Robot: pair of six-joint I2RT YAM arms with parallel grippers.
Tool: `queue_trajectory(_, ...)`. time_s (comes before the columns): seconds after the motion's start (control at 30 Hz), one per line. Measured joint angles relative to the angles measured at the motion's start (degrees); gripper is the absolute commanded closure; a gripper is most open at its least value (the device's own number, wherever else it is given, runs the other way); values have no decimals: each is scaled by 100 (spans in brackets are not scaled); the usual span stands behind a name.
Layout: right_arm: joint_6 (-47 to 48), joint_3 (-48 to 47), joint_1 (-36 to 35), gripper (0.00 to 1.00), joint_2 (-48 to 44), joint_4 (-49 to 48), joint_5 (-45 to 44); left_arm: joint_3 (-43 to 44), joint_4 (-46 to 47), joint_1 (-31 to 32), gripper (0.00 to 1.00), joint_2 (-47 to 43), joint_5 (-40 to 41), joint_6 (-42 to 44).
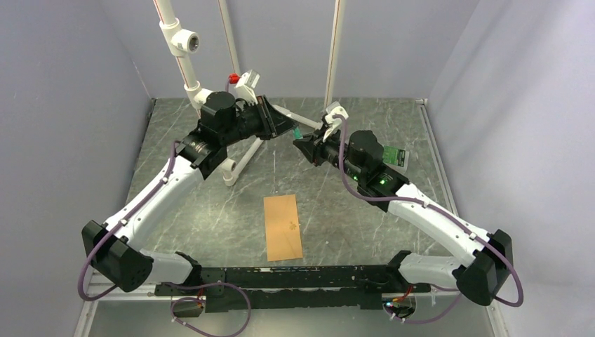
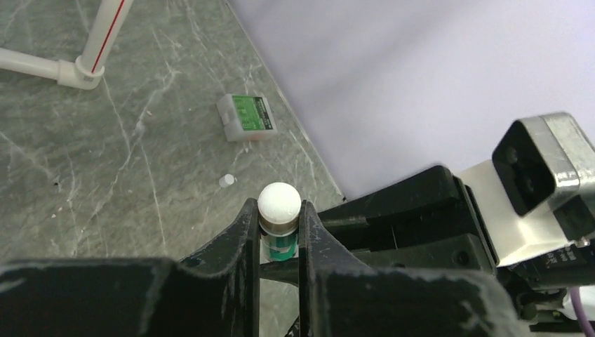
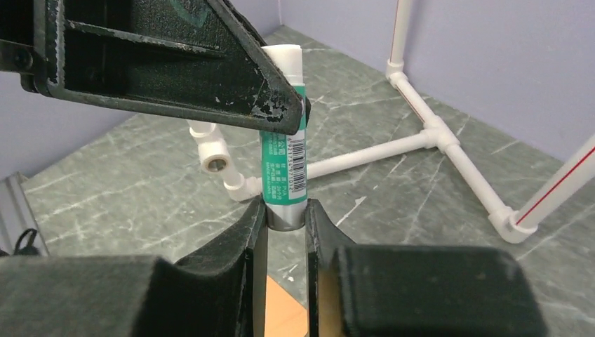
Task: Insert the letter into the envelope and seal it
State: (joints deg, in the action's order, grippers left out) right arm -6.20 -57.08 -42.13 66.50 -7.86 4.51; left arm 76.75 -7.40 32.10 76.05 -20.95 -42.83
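The envelope (image 1: 283,228) lies flat on the grey marbled worktop (image 1: 351,210), near the front and between the two arms. It shows as a plain kraft-brown rectangle with its long side running away from the arm bases. Nothing touches it, and what is inside it cannot be told. Both pincers are well apart from it, raised over the far part of the worktop. One orange-brown corner of it shows at the bottom of the right wrist view.

Up there, a glue stick (image 3: 284,158) with a green label and a barcode is held between the two pincers. The left pincer (image 1: 289,128) is clenched on the tube's upper part, just below the white cap (image 2: 279,202). The right pincer (image 3: 286,217) grasps the grey base at the other end, one finger pressed to each side. The two pincers meet tip to tip, the stick spanning the short gap between them.

Beyond them a white PVC pipe frame (image 3: 428,133) rests on the worktop, with uprights rising toward the back wall. A small white box with a green face (image 2: 246,116) lies near the right wall. A tiny white piece (image 2: 226,180) sits on the worktop just beside it.
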Motion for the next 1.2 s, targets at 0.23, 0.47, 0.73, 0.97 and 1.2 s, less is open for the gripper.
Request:
queue_trajectory(0.23, -186, -42, 136, 21, -378, 555, 426, 0, 4, 11, 97, -35, -811, 629)
queue_trajectory(0.47, -1108, 85, 407, 42, -1351, 422, 2090, -85, 640, 13, 98, -385, -2743, 979)
queue_trajectory(0.73, -2004, 273, 446, 61, -1086, -337, 3810, -131, 1786, 17, 98, -640, -4024, 807)
queue_trajectory(0.97, -2260, 278, 466, 66, -857, -741, 4371, -184, 2356, 31, 98, -632, -4376, 509)
queue_trajectory(1.2, -2588, 278, 466, 51, -684, -1241, 4817, -291, 2531, 28, 98, -636, -4315, 424)
